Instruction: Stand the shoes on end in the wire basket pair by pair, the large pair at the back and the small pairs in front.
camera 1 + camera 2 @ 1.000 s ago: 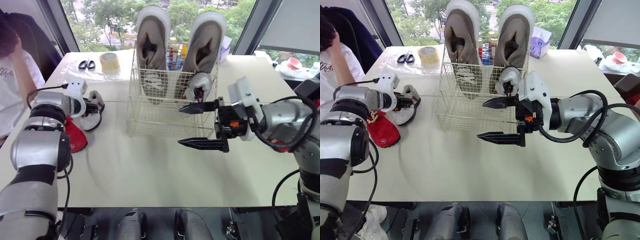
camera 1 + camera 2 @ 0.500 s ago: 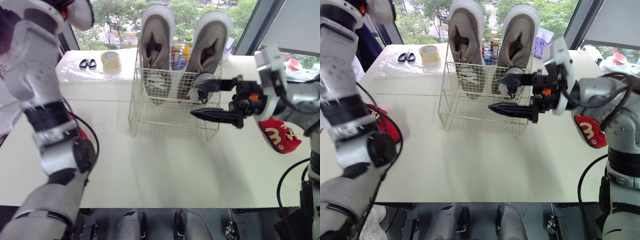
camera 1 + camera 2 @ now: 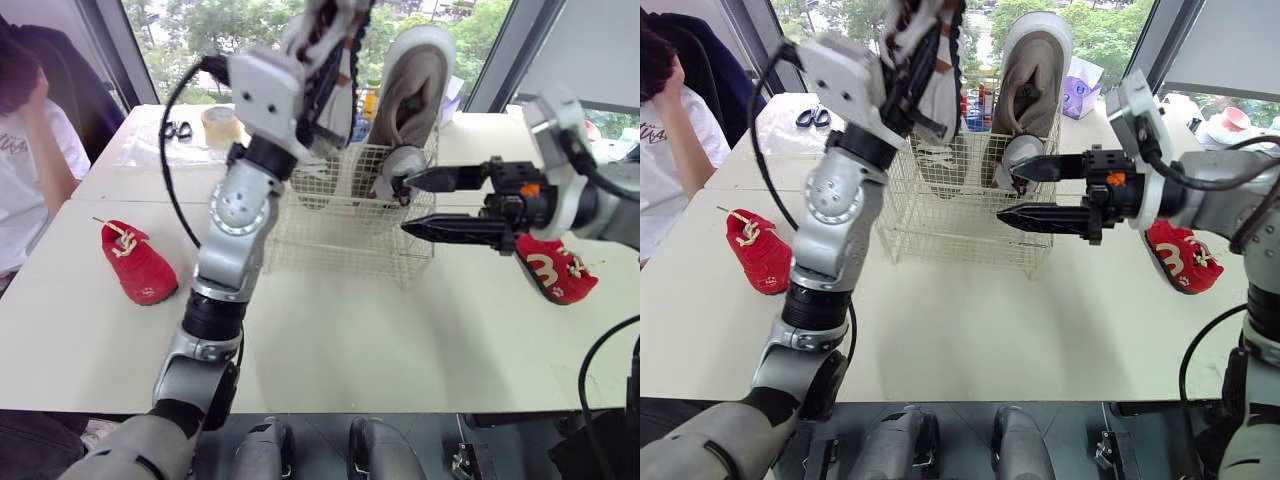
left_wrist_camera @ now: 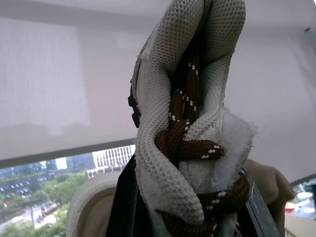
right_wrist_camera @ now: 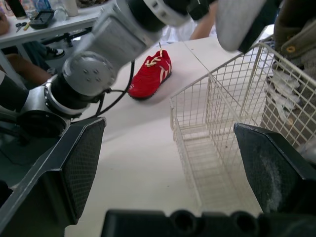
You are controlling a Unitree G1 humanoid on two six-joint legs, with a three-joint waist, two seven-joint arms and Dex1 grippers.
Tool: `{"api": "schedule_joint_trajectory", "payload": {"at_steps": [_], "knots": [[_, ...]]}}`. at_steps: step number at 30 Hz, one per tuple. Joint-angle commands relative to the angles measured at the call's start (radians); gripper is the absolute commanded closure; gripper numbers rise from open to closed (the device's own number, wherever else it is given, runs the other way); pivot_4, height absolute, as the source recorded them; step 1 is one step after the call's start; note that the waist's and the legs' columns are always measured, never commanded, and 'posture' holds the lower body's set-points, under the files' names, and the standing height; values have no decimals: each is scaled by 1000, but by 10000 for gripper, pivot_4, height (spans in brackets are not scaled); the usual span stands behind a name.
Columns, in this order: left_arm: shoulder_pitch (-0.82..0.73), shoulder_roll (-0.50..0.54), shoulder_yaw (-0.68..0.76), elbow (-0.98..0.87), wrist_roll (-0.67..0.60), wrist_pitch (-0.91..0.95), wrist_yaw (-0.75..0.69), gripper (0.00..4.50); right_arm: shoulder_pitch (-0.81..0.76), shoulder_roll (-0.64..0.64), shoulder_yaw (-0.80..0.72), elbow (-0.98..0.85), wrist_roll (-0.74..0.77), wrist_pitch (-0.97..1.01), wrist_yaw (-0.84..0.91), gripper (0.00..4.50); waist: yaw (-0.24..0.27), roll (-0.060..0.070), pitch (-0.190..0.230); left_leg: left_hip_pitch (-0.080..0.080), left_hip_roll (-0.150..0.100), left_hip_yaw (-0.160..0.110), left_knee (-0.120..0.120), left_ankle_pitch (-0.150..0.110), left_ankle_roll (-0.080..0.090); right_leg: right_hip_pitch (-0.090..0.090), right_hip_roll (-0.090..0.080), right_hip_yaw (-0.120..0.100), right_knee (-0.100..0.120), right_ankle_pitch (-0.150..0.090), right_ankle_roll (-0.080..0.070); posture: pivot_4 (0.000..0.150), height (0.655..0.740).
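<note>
My left gripper [image 3: 912,55] is raised above the wire basket [image 3: 345,225], shut on a small white mesh shoe with brown laces [image 4: 182,98]. Two large beige shoes stand on end at the basket's back: one [image 3: 415,70] in plain sight, the other [image 3: 938,150] partly hidden by my left arm. Another small white shoe [image 3: 395,170] stands in the basket's front right. My right gripper [image 3: 404,205] hangs open at the basket's right front corner, holding nothing. One red shoe [image 3: 135,262] lies on the table at the left, another [image 3: 545,268] at the right.
A person [image 3: 30,130] sits at the table's left end. Scissors [image 3: 175,128] and a tape roll [image 3: 218,122] lie behind the basket at the back left. A purple packet [image 3: 1080,90] is at the back right.
My left arm has swung up from the left side of the table to above the basket, carrying the small white shoe. My right gripper has drawn back right of the basket, still open.
</note>
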Motion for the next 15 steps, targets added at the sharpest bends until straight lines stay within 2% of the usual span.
{"api": "schedule_joint_trajectory", "payload": {"at_steps": [1, 6, 15], "knots": [[14, -15, -31, 79, 92, -173, 17, 41360, 68, -42, -113, -88, 105, 72, -57, 0, 1, 0, 0, 0, 0, 0, 0, 0, 0, 0, 0, 0, 0, 0, 0, 1500, 7400], [42, -7, -36, 268, 258, -385, 144, 41360, 189, -44, -210, -168, 202, 112, -175, 0, 15, 0, 0, 0, 0, 0, 1, -1, 1, 1, -1, 0, -1, 0, 0, 1500, 7400], [25, -34, -54, 530, 331, -560, 211, 41360, 247, -40, -236, -193, 302, 75, -298, 0, 26, 0, -1, 0, 0, 0, 1, -1, 2, 1, -2, -1, -1, 1, -1, 1500, 7400]]}}
